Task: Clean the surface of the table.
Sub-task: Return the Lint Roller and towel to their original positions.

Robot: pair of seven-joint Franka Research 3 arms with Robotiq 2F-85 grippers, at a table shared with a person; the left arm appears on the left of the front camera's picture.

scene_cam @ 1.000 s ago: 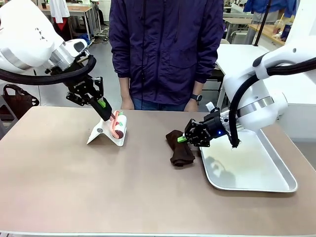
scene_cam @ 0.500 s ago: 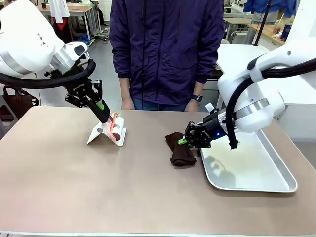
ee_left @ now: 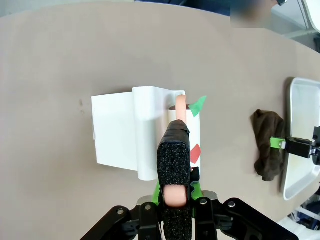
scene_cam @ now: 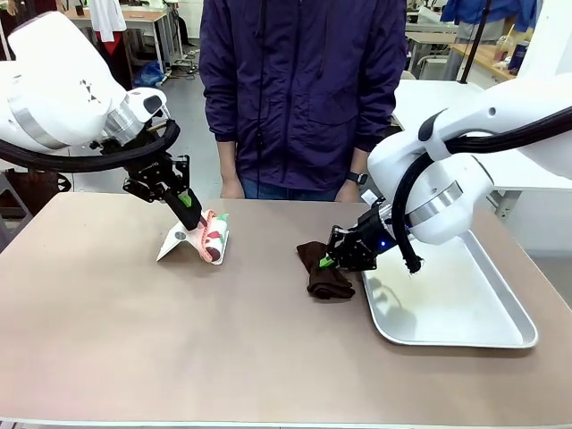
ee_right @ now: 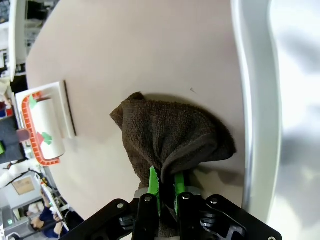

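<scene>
brown cloth [scene_cam: 323, 271], silver tray [scene_cam: 465, 308] — lint roller [scene_cam: 213, 234]

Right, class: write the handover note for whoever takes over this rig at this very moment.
Left gripper: shut on the pink handle of the lint roller, which sits with its white stand left of the table's centre.
Right gripper: shut on the brown cloth, which lies bunched on the table just left of the metal tray.
Done: both tools gripped.
Left: how far the wiping has got cannot be told; wipe and roll the surface.
</scene>
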